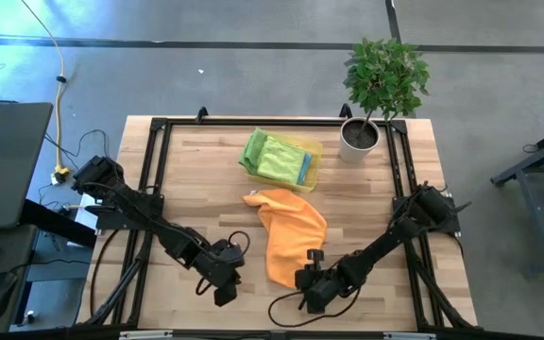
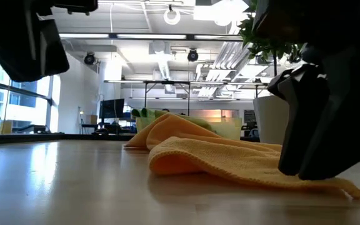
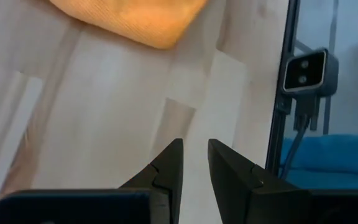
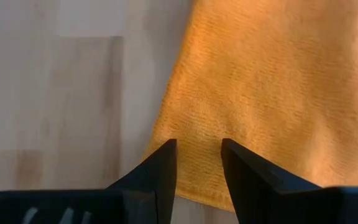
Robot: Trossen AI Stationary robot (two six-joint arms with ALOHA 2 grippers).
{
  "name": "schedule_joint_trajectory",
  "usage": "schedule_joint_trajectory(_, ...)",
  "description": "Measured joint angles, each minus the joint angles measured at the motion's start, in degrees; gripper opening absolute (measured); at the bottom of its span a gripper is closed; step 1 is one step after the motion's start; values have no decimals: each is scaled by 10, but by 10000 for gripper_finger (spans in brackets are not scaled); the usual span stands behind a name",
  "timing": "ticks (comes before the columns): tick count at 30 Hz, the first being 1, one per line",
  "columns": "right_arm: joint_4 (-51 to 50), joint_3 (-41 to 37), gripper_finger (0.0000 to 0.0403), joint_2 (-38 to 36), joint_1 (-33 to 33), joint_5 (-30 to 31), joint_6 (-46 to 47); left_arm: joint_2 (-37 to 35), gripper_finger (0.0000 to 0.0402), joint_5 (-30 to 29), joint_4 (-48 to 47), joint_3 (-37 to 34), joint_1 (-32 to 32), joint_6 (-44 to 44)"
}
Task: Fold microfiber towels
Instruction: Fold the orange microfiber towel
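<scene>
Right gripper (image 4: 197, 163) sits low at the near edge of the orange towel (image 1: 291, 231), jaws parted by a narrow gap straddling the cloth's hem, nothing clamped. Left gripper (image 3: 194, 163) hovers over bare wood of the table (image 1: 196, 170) just beside the towel's near corner, fingers slightly apart and empty. The orange towel lies rumpled mid-table, toward the near side; behind it the green towels (image 1: 270, 156) with a teal one (image 1: 305, 167) are heaped in the yellow tray (image 1: 312, 151), beside a potted plant (image 1: 378, 85).
</scene>
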Motion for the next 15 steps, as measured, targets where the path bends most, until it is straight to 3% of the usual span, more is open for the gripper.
schedule_joint_trajectory(15, -35, 55, 119, -1, 19, 26, 33, 0, 66, -1, -2, 0, -16, 0)
